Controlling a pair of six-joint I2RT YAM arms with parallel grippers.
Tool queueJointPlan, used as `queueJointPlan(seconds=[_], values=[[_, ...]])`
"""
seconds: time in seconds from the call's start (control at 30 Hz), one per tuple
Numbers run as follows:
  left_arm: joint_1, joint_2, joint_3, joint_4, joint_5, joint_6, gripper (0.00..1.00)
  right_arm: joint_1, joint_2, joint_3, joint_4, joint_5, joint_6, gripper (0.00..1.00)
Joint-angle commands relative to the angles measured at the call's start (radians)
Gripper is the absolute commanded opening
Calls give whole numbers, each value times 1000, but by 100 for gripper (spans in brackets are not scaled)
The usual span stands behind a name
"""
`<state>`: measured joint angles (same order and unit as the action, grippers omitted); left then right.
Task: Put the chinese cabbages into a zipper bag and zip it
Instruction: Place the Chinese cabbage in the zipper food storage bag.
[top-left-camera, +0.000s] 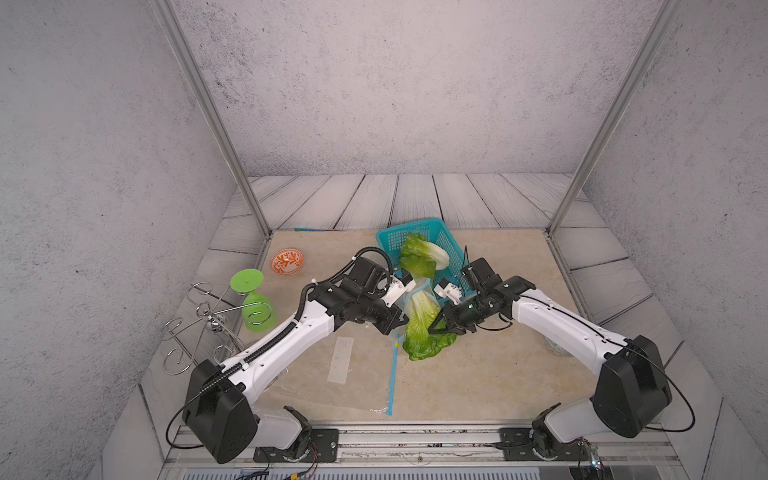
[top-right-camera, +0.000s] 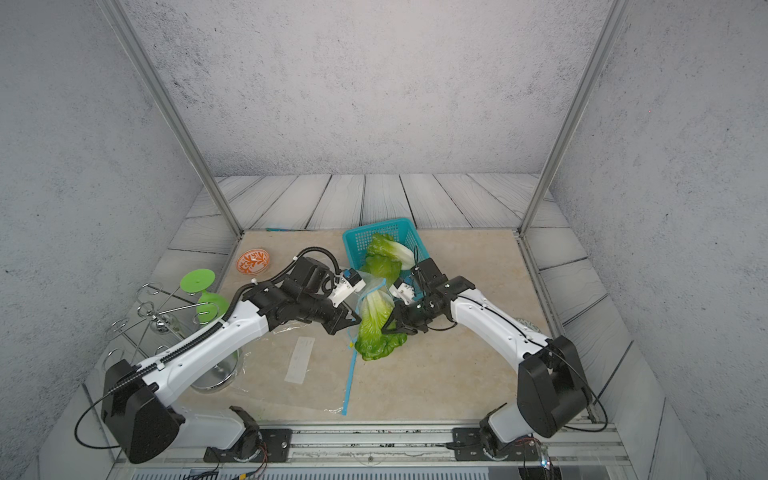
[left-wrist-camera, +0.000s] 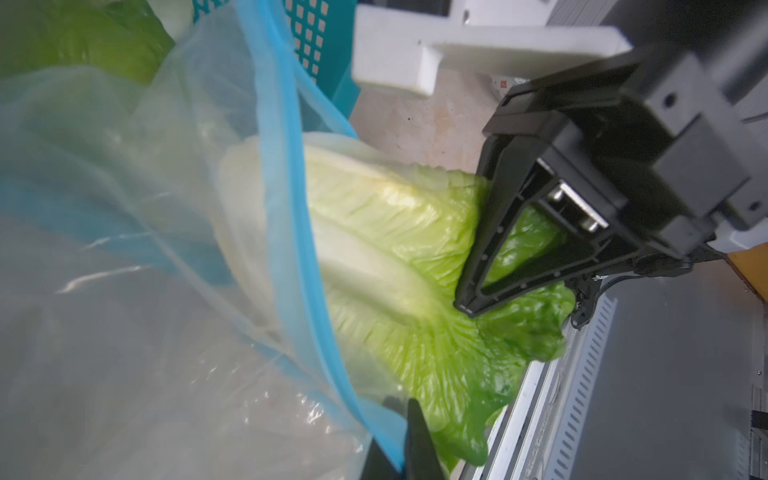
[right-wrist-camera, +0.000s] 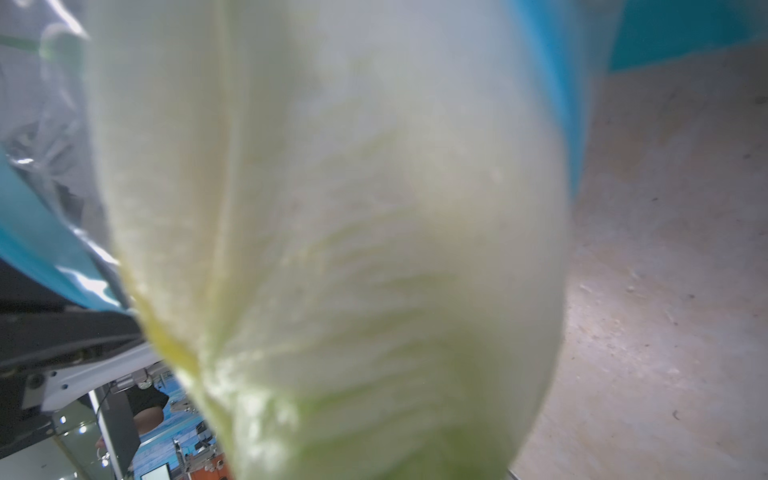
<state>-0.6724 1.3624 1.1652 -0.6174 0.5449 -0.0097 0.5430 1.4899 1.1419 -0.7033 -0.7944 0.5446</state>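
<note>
Your left gripper (left-wrist-camera: 401, 440) is pinched tight on the blue zipper rim of the zipper bag (left-wrist-camera: 124, 299), holding that edge raised. Your right gripper (left-wrist-camera: 466, 305) has its jaws nearly together, clamped on the green leafy end of one cabbage (left-wrist-camera: 374, 249). Its white base sits inside the bag mouth and its leaves stick out. With the far wall at 12 o'clock, that head lies mid-table (top-left-camera: 478, 386). The left arm (top-left-camera: 282, 345) reaches in low from 7 o'clock and the right arm (top-left-camera: 557, 320) from 4 o'clock. The other cabbages (top-left-camera: 424, 253), probably two, overlap in the basket (top-left-camera: 415, 230) at 12 o'clock.
</note>
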Motion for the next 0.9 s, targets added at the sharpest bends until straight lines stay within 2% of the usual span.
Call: queueJointPlan(seconds=[0.0,0.13,0.27,0.6,0.77,0.87], values=[[-21,12,17,10,57,9,0,2,55,47,59,-123,47,0],[-24,22,23,-21,99,45,0,3,104,48,123,-223,96,0],[-28,27,6,-40,116,59,0,0,131,21,293,-344,201,0],[-27,-28,-50,-95,119,67,0,-92,100,-94,689,-327,538,0],[-24,-49,-52,-115,41,83,0,-97,88,-94,682,-307,556,0],[-23,-52,-35,-114,-16,93,0,-97,74,-72,549,-299,464,0]])
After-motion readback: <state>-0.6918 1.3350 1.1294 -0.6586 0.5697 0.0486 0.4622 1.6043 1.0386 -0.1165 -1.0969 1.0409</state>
